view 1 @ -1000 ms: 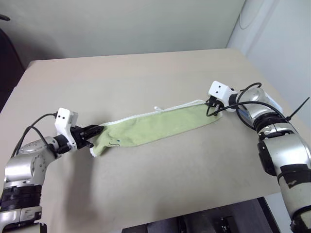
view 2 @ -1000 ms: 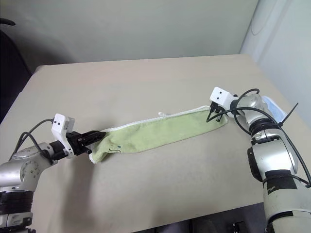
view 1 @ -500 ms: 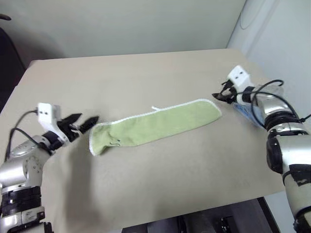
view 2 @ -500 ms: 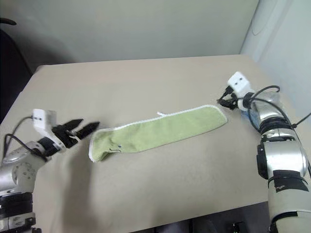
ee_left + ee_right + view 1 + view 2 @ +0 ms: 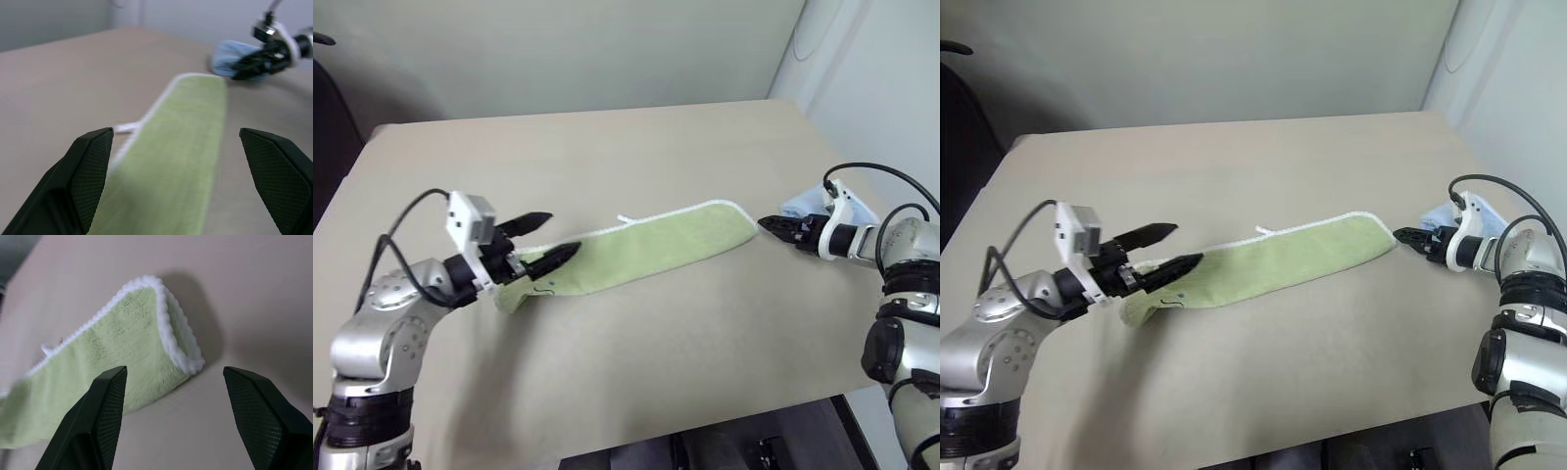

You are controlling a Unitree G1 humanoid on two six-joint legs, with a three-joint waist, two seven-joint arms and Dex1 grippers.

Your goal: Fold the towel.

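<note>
The towel point(image 5: 646, 245) is a light-green strip with white edging, lying flat and slanting across the tan table point(image 5: 656, 372). A white loop point(image 5: 628, 219) sticks out of its far edge, and a small dark figure point(image 5: 545, 287) marks its left end. My left gripper point(image 5: 565, 231) hovers open well above that left end, pointing along the strip, with nothing between its fingers. In the left wrist view the towel point(image 5: 190, 127) stretches away ahead of it. My right gripper point(image 5: 766, 224) stands open just off the right end point(image 5: 166, 333), clear of the cloth.
A pale blue cloth point(image 5: 803, 206) lies bunched at the table's right edge, just behind my right gripper. The table's front edge runs close below both arms. A wall stands beyond the far edge.
Both grippers have let go of the towel's ends and opened. The left one pulled off to the left, then rose back over the left end. The right one drew back to the right and rolled.
</note>
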